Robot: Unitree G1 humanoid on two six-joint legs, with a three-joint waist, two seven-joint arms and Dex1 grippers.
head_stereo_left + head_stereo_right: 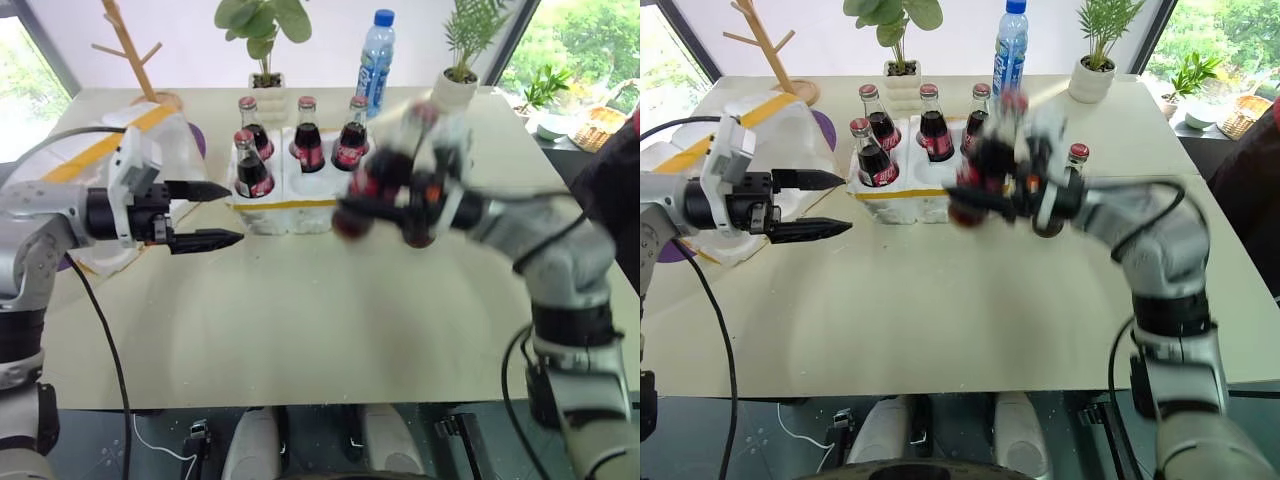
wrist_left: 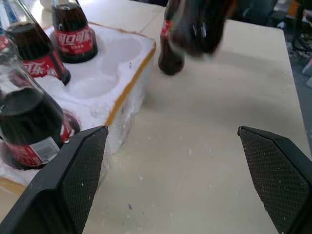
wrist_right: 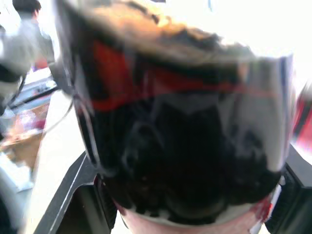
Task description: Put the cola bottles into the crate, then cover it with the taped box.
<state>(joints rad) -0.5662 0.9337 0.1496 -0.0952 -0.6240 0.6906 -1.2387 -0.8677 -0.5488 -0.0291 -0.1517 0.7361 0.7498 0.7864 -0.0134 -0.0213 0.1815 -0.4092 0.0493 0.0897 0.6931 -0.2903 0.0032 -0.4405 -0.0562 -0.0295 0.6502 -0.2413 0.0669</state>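
The right gripper [image 1: 985, 195] had its jaws clamped on a cola bottle [image 3: 185, 131] beside the crate [image 1: 290, 205], which held 4 bottles; the left gripper [image 1: 215, 214] had its jaws wide.

Two silver-grey jointed arms are seen, each banded with black at the joints and trailed by loose black cables. The left gripper [image 1: 207, 213] is mounted on a white block and fitted with two tapered black fingers [image 2: 80, 175], their inner pads textured with a fine grid.
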